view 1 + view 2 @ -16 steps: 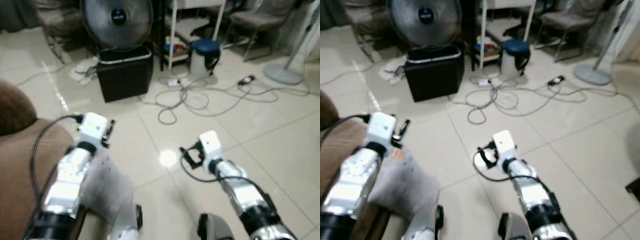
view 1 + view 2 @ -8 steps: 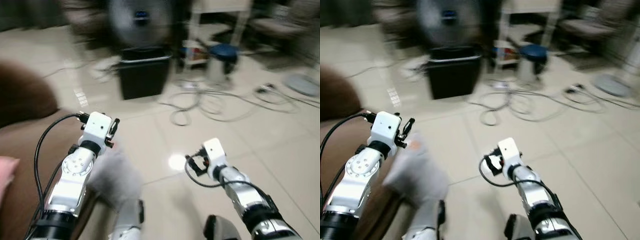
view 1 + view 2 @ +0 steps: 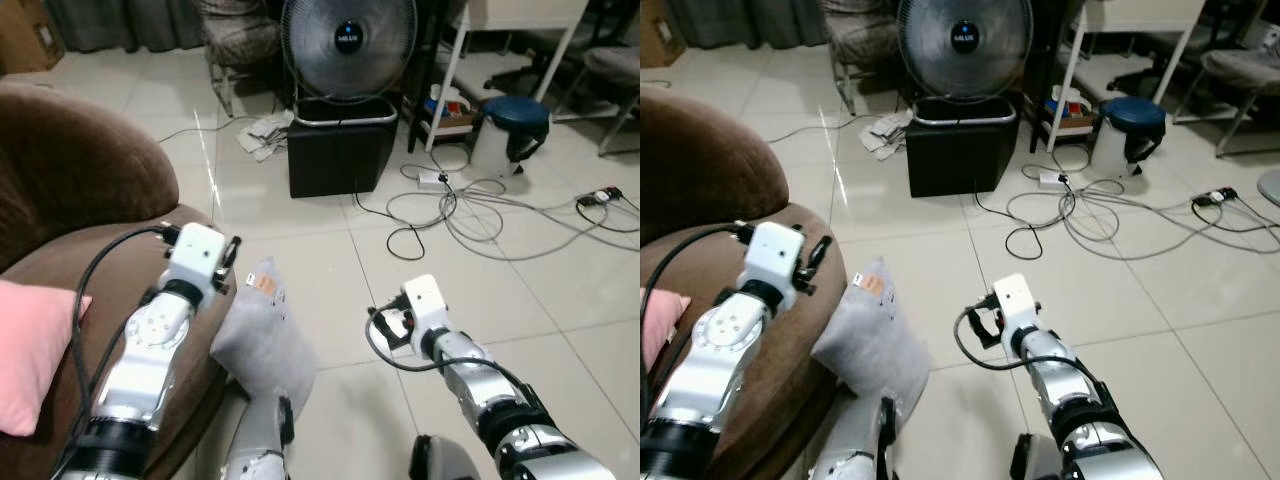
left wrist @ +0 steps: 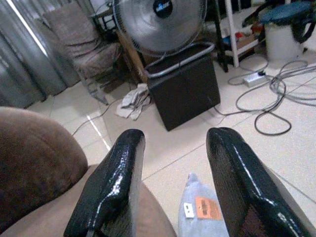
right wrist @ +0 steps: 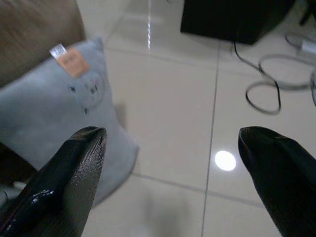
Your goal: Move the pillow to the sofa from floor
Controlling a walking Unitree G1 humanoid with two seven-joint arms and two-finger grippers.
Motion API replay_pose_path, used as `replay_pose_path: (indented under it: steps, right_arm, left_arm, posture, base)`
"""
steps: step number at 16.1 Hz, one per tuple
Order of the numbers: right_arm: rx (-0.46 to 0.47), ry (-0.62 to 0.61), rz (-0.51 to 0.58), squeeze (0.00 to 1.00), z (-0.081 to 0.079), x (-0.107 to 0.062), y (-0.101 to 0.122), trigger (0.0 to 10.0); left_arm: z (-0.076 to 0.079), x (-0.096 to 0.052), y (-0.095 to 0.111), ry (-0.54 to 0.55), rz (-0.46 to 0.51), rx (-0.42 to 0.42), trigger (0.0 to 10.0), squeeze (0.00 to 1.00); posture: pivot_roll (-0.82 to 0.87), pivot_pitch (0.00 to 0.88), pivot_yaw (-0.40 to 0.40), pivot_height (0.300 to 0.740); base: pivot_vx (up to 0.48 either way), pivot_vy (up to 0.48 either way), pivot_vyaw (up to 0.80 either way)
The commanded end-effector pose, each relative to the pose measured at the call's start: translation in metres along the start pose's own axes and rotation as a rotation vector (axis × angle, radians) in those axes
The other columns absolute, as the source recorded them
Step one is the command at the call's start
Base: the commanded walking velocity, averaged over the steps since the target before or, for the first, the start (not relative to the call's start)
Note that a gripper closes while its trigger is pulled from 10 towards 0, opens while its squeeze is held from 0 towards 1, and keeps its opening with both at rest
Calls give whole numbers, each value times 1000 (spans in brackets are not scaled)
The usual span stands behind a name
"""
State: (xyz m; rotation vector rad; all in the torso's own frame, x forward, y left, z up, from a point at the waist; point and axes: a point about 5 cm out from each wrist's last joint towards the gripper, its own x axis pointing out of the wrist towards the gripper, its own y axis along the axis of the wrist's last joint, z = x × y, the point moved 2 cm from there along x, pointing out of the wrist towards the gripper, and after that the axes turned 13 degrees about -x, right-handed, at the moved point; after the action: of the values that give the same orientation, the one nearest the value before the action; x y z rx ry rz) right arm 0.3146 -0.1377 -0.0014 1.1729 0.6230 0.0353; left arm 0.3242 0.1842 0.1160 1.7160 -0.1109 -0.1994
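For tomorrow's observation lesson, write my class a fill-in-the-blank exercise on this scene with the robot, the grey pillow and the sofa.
1. The grey pillow leans against the brown sofa, its lower edge on the ____.
2. On the sofa seat lies another cushion, coloured ____.
3. The left gripper and the right gripper both have their fingers ____.
4. The fan stands on a black ____.

Missing words: floor; pink; open; box
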Motion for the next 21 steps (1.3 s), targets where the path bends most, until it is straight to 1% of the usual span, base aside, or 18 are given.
replay_pose_path:
  steps: [1, 2, 3, 4, 6, 8, 9, 10, 12, 15, 18, 20, 21]
  right_arm:
    - [-1, -23, -11, 0, 7, -2, -4, 10000]
    - [-2, -26, -13, 0, 8, -3, -4, 10000]
    - [0, -48, -24, 0, 14, -4, -6, 10000]
    - [0, -56, -29, 0, 17, -4, -7, 10000]
    - [21, -74, -49, 0, 22, -6, -10, 10000]
    - [18, -78, -25, 0, 28, -5, -3, 10000]
    - [16, -79, -22, 0, 29, -4, -2, 10000]
    - [0, -74, 2, 0, 27, -2, 6, 10000]
    - [-27, -64, 52, 0, 25, 1, 18, 10000]
    - [-31, -67, 84, 0, 24, 1, 26, 10000]
    - [-70, -61, 110, 0, 22, -3, 35, 10000]
    - [-61, -69, 128, 0, 20, -7, 42, 10000]
    - [-41, -76, 141, 0, 20, -8, 46, 10000]
  left_arm:
    - [1, 2, -2, -11, -12, 6, 10000, 0]
    - [2, 2, -2, -12, -12, 4, 10000, 0]
    - [2, 4, -5, -16, -24, -6, 10000, 0]
    - [0, 5, -7, -9, -37, 3, 10000, 0]
    - [-3, 7, -8, 9, -41, -15, 10000, 0]
    - [-3, 9, -8, 5, -41, -7, 10000, 0]
    - [-3, 9, -8, 6, -43, -6, 10000, 0]
    - [-4, 10, -8, 11, -40, -7, 10000, 0]
    - [-7, 12, -6, 22, -31, -9, 10000, 0]
    - [-7, 13, -1, 19, 1, -25, 10000, 0]
    - [-5, 14, -1, 3, 9, -23, 10000, 0]
    - [-4, 13, -1, -5, 9, -21, 10000, 0]
    - [-4, 13, -1, -10, 8, -19, 10000, 0]
  posture:
    - [178, 0, 4, 606]
    - [178, 0, 4, 606]
    - [168, 0, 7, 606]
    - [168, 0, 7, 606]
    - [167, 0, 5, 606]
    - [171, 0, -3, 606]
    - [171, 0, -3, 606]
    - [173, 0, -8, 606]
    - [174, 0, -10, 606]
    - [166, 0, -6, 606]
    - [160, 0, 1, 606]
    - [160, 0, 4, 606]
    - [160, 0, 4, 606]
  base:
    - [0, 0, 0]
    - [0, 0, 0]
    - [0, 0, 0]
    - [0, 0, 0]
    - [0, 0, 0]
    - [0, 0, -800]
    - [0, 0, -800]
    - [0, 0, -800]
    - [0, 0, 0]
    - [0, 0, 0]
    - [293, 0, 0]
    - [309, 0, 481]
    - [311, 0, 0]
